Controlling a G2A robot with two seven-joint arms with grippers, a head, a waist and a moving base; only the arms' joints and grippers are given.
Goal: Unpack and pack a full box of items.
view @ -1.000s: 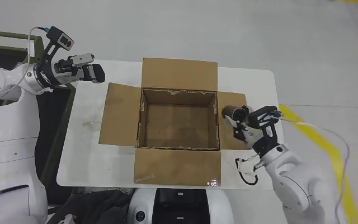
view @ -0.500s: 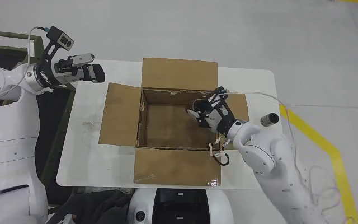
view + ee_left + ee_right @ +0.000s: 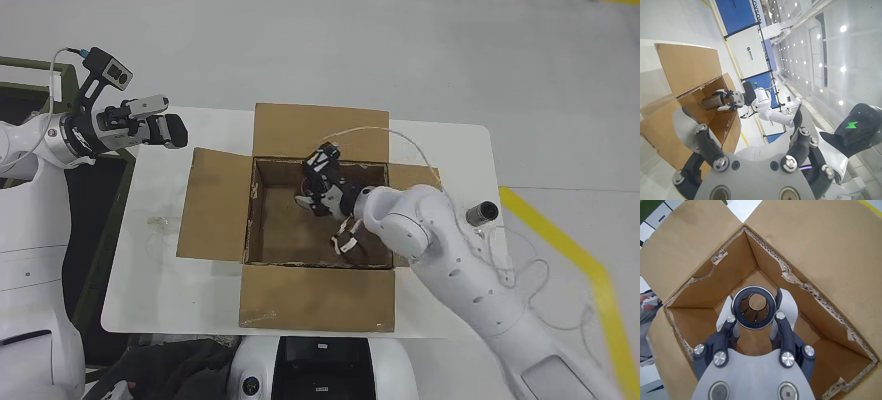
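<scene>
Box (image 3: 320,132) flaps lie open around right claw (image 3: 311,192) pinching metal sleeve (image 3: 712,103); left claw (image 3: 176,131) spread, seemingly empty; another cylinder (image 3: 482,211) rests nearby.

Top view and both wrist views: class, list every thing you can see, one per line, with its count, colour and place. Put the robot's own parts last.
table: 1, white, under everything.
cardboard box: 1, brown, mid-table, all four flaps folded open, nothing lying on its floor.
held cylinder: 1, hollow, dark metal with a black rim, in the box's opening.
loose cylinder: 1, dark, on the table to the right of the box's right flap.
bin: 1, dark green, against the table's left edge.
right gripper: 1, white fingers on black links, shut on the held cylinder.
left gripper: 1, same colours, open and holding nothing, above the table's far left corner.
</scene>
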